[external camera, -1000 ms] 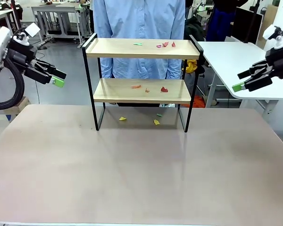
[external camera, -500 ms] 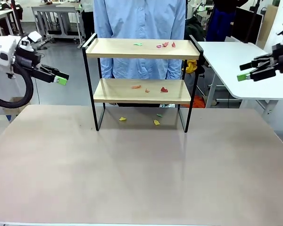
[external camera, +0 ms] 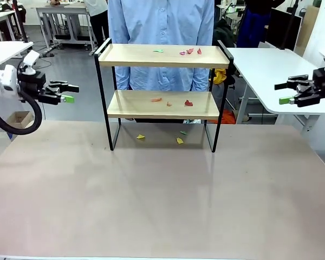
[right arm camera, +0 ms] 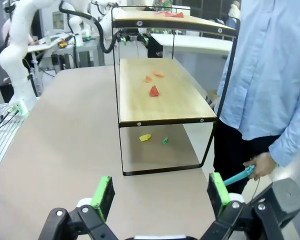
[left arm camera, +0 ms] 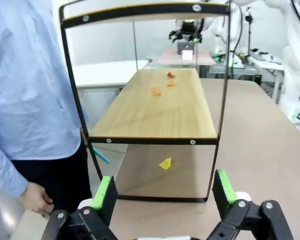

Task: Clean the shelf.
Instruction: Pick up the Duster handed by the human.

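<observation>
The left end effector (external camera: 69,92) and right end effector (external camera: 283,93) flank the shelf (external camera: 135,106), both spread apart. Each should probably enter level between the boards toward the scraps (external camera: 188,103).

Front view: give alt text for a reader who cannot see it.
A two-tier wooden shelf on a table holds small coloured scraps on both boards, more lying beneath it. A person in blue stands behind; the left gripper and right gripper hover open at either side.

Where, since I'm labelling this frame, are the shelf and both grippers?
shelf (external camera: 130,55), front view, bare left part of the top board.
left gripper (external camera: 70,92), front view, midway between its open fingertips.
right gripper (external camera: 283,93), front view, midway between its open fingertips.
</observation>
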### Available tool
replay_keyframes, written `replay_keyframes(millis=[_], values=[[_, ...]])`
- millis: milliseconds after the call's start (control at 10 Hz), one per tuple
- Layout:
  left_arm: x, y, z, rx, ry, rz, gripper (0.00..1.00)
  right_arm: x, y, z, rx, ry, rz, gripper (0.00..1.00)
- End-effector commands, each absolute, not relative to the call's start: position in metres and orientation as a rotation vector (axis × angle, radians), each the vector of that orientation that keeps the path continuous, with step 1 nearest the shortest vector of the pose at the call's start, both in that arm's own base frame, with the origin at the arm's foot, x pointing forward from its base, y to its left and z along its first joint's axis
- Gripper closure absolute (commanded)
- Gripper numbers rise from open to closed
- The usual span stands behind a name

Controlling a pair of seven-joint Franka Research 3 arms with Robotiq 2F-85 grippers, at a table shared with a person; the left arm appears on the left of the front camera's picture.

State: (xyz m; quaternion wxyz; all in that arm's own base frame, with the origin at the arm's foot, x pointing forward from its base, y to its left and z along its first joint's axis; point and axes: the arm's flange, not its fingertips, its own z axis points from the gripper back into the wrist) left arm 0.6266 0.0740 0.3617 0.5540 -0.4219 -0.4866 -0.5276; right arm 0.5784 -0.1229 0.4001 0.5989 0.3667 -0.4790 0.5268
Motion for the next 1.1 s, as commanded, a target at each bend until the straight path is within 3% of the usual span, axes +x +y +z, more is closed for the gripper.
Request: replay_keyframes(millis=[0, 300, 900, 1000], values=[[0.631, 0.081, 0.358, -1.061, -1.235, -1.255, 0.00, 0.593, -0.135, 0.390, 0.921, -1.182, 1.237, 0.00], [0.632, 0.087, 0.344, -1.062, -1.290, -1.234, 0.00, 0.598, -0.144, 0.382, 1.021, -1.241, 1.189, 0.00], [0.626, 0.094, 0.350, -1.081, -1.358, -1.196, 0.00, 0.591, -0.144, 0.384, 1.005, -1.229, 1.153, 0.00], [0.630, 0.095, 0.345, -1.056, -1.293, -1.200, 0.00, 0.591, -0.147, 0.378, 1.005, -1.217, 1.183, 0.00]])
